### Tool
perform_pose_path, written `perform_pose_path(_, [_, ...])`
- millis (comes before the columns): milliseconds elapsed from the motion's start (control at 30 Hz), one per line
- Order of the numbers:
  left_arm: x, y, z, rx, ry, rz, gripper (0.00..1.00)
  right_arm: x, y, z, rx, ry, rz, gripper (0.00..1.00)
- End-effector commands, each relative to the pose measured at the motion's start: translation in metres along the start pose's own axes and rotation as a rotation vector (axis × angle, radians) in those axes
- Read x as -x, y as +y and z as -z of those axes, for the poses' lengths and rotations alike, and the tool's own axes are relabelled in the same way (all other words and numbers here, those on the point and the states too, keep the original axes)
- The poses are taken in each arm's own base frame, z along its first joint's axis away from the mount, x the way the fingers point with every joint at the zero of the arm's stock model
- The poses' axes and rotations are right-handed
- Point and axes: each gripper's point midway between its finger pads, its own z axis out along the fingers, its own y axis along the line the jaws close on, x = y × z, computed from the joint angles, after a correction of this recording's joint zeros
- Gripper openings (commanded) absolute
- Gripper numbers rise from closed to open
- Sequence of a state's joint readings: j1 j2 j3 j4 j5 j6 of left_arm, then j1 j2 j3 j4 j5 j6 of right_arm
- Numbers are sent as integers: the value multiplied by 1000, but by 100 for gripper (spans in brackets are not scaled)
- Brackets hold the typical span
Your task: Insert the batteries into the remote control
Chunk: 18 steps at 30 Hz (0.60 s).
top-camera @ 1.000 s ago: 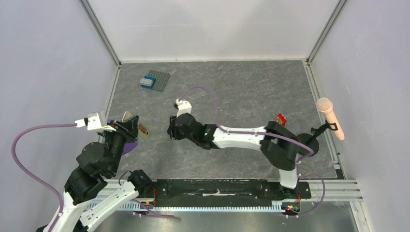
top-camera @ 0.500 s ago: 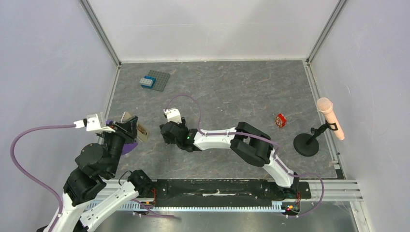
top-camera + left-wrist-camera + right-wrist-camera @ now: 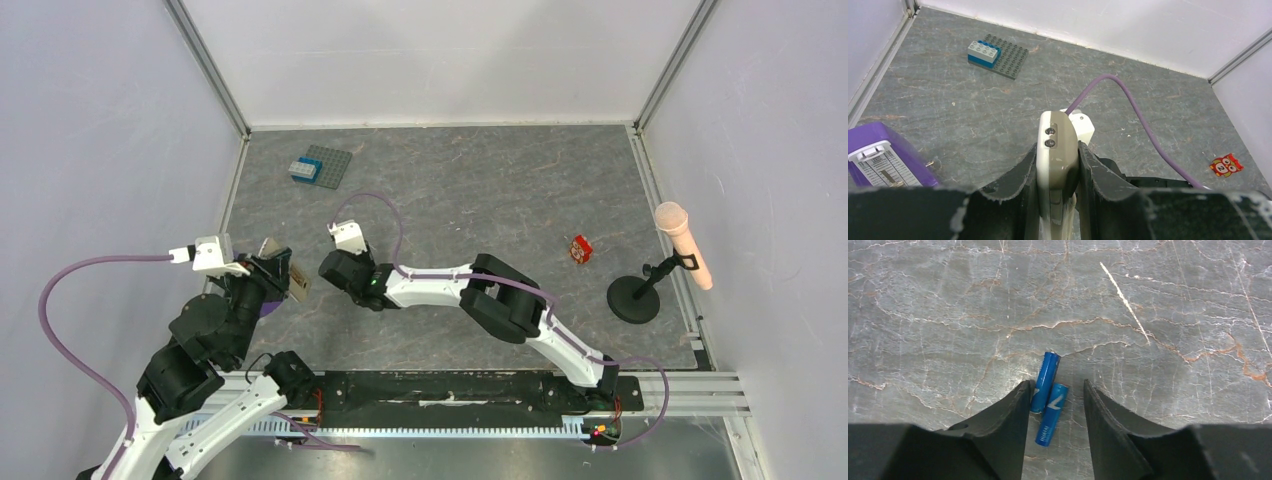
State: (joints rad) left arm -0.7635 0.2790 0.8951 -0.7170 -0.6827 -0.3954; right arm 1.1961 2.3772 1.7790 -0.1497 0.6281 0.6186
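Observation:
My left gripper (image 3: 1058, 152) is shut on the remote control (image 3: 1057, 132), a white handset held edge-on and raised above the floor; the remote also shows in the top view (image 3: 284, 272) at the left. Two blue batteries lie side by side on the grey floor, one (image 3: 1045, 381) touching my right gripper's left finger, the other (image 3: 1052, 415) between the fingers. My right gripper (image 3: 1056, 386) is open and straddles them, low over the floor. In the top view the right gripper (image 3: 336, 268) hides the batteries, just right of the remote.
A blue toy brick on a grey studded plate (image 3: 318, 166) sits at the back left. A small red-and-white object (image 3: 580, 249) and a microphone on a stand (image 3: 683, 243) are at the right. A purple device (image 3: 883, 160) lies by the left wall.
My right arm has reached further left across the floor, bringing its gripper close to the left gripper. The left gripper has shifted slightly with the remote still in it.

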Motion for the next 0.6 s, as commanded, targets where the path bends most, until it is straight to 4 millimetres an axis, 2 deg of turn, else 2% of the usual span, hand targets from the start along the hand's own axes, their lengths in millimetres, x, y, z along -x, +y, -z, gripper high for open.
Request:
perform_pose_path(0, [4, 0, 0, 10, -6, 22, 2, -25, -26, 7, -89, 54, 34, 42])
perform_pose_path(167, [1, -1, -1, 6, 2, 29, 2, -32, -43, 24, -107, 73, 40, 28])
perform_pose_path(333, [-4, -5, -2, -6, 17, 31, 2, -36, -66, 41, -125, 90, 61, 26])
perform_pose_path(467, [-12, -13, -5, -40, 49, 33, 2, -44, -96, 53, -139, 122, 87, 26])
perform_pose_path(567, [-24, -25, -8, -86, 95, 29, 2, -57, -131, 66, -158, 154, 97, 26])
